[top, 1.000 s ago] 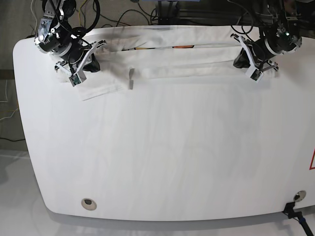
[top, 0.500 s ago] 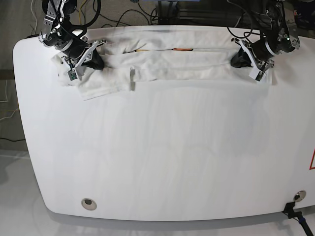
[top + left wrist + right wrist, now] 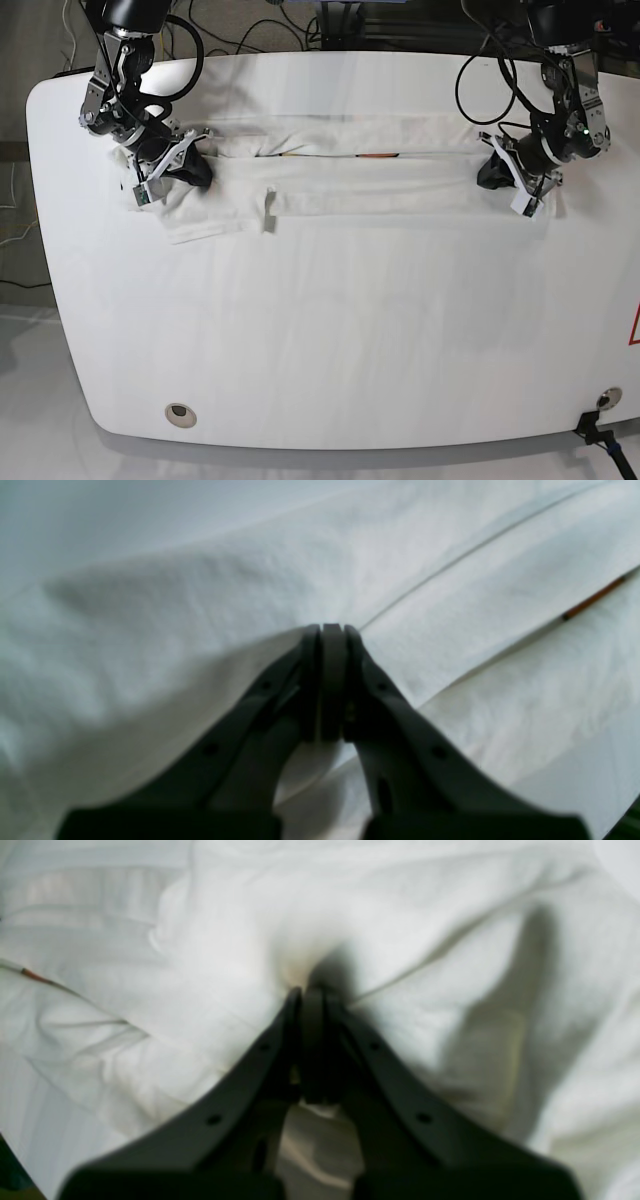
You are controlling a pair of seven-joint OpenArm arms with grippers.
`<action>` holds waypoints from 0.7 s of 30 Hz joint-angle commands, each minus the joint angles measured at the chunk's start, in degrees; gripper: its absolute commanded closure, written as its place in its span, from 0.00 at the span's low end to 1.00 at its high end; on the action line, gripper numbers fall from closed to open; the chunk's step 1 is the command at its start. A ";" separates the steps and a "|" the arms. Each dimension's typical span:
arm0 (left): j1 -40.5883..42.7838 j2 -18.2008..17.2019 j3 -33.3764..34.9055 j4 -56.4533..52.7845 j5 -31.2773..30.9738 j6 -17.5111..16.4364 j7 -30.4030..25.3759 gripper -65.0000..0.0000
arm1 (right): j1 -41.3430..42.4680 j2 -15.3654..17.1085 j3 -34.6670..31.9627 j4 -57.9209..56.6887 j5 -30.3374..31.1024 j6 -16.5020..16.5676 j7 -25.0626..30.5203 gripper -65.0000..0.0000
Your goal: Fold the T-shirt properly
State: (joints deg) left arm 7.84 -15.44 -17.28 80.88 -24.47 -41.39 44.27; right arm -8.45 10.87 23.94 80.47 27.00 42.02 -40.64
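The T-shirt (image 3: pixel 345 175) lay as a long, narrow folded band near the far edge of the white table (image 3: pixel 340 330), its long axis running side to side across the base view, roughly parallel to that far edge. At the band's end on the left of that view a sleeve-like flap (image 3: pixel 205 215) stuck out toward the near side at a slant, and a small tab of cloth (image 3: pixel 268 208) hung just below the band's lower edge. A thin sliver of orange print (image 3: pixel 375 155) showed in the crease between the folded layers, running along the same axis.

The right gripper (image 3: pixel 190 165) sat at the left end of the band in the base view, its fingers (image 3: pixel 310 1040) pressed together and pinching a bunched fold of the white fabric, which puckered around the tips in the right wrist view. The left gripper (image 3: pixel 490 170) sat at the opposite end, its fingers (image 3: pixel 327 680) likewise clamped together on the cloth, with a layer of fabric draped over the tips and a hem line leading away from them toward the upper right of the left wrist view. Both grippers were raised above the table, well apart, one at each end of the shirt

Cables (image 3: pixel 490 60) trailed behind the far edge, and a round fitting (image 3: pixel 180 413) sat near the table's near left corner
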 commanded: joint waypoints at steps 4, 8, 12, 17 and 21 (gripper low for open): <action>0.56 -0.78 -0.17 -0.22 3.77 1.39 3.51 1.00 | -0.56 1.48 -0.08 -0.60 -4.89 -2.02 -0.10 1.00; 0.56 -0.87 -0.17 0.04 3.68 1.39 3.51 1.00 | -0.48 1.39 -0.16 -0.16 -4.89 -2.02 -0.02 1.00; 0.12 -0.87 -0.35 4.70 3.59 1.39 3.77 1.00 | -0.48 1.13 -0.16 4.94 -4.63 -2.02 -0.46 1.00; 0.03 -0.95 -0.35 10.94 3.77 1.39 5.53 1.00 | -0.83 0.16 -0.16 13.73 -4.81 -2.02 -4.24 1.00; 0.47 -1.66 -0.52 15.51 3.77 1.39 8.52 1.00 | -1.62 0.07 -0.16 21.20 -4.54 -2.02 -9.16 1.00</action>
State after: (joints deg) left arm 8.82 -16.40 -17.41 94.02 -20.14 -39.92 53.21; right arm -10.26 10.33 23.51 98.61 21.41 40.01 -49.87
